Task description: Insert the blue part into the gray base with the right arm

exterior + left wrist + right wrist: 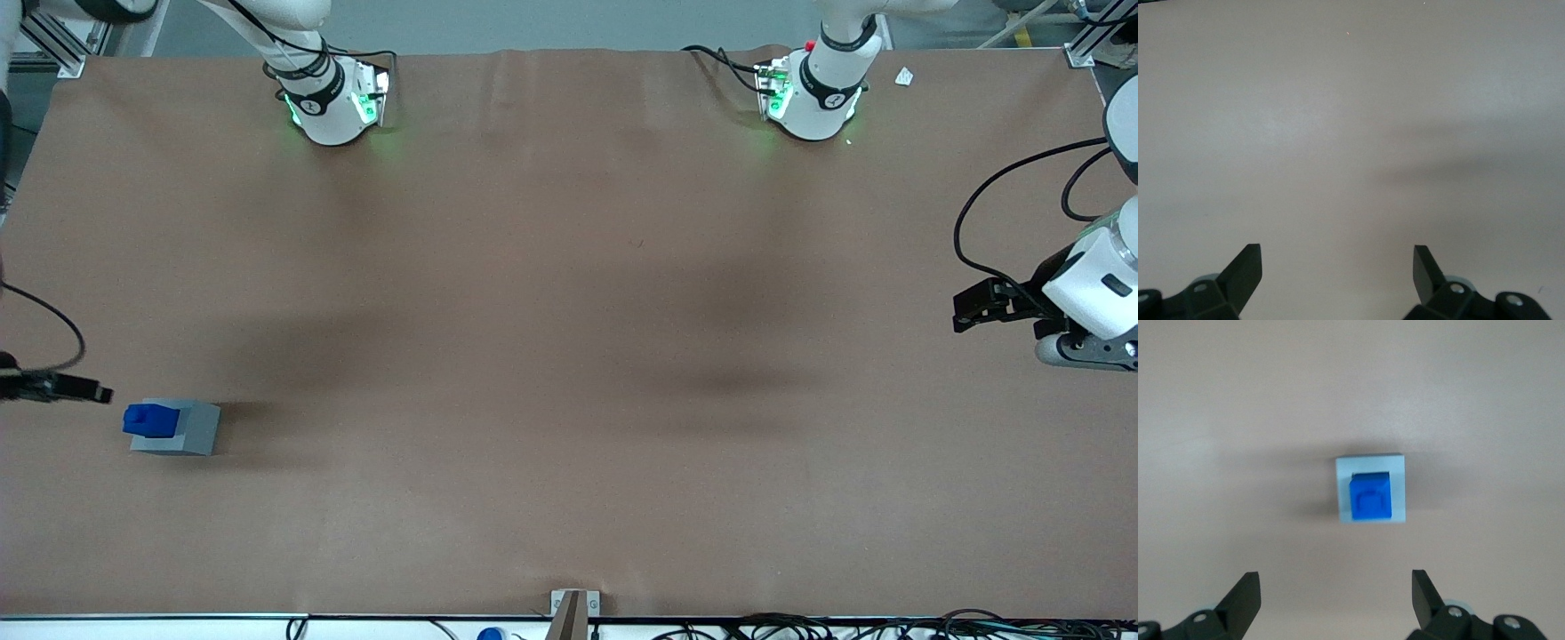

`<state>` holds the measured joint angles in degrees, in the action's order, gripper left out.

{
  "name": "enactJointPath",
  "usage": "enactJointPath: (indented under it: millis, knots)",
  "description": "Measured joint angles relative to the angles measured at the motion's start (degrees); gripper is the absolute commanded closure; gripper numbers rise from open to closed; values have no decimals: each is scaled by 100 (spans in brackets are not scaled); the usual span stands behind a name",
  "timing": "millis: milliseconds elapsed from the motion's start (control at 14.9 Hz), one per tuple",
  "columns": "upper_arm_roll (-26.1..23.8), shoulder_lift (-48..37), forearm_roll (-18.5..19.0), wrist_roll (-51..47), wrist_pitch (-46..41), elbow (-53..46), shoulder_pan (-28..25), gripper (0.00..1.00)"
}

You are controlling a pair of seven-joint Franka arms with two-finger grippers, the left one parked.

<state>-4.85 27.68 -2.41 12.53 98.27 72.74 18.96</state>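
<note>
The right arm's gripper (1331, 593) hangs above the table with its two black fingers (1245, 597) spread wide and holding nothing, the bare brown surface showing in the gap between them. Straight below the wrist camera, well apart from the fingertips, the blue part (1371, 497) sits inside the square recess of the gray base (1398, 490), a band of the base's light gray rim visible around it and a small notch marked on the blue top. In the front view only the dark tip of the working arm (53, 387) reaches into the frame at the table's edge, a black cable (62, 324) looping above it, and the gripper's fingers cannot be made out there. Just beside that tip, slightly nearer to the front camera, the gray base (196, 431) rests flat on the brown table cover (569, 356) with the blue part (149, 420) standing up out of its top, at the working arm's end of the table. The base casts a soft shadow on the cover. Farther from the front camera, the working arm's white pedestal (333, 102) glows green at its foot.
</note>
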Motion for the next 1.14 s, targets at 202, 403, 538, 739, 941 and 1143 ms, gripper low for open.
enactJointPath:
  millis: [202,403,538,739,941,1143]
  knots:
    - [-41,-1168,-4,-1,-265,673,-157,0]
    - [-62,-1956,-3,-236,-621,1089,-473,0]
    - [-65,-2160,-3,-638,-774,1155,-691,0]
    - [-71,-2197,-2,-903,-807,1158,-907,0]
    - [-70,-2197,17,-1077,-803,1148,-979,0]
    - [-71,-2197,55,-1220,-803,1146,-1050,0]
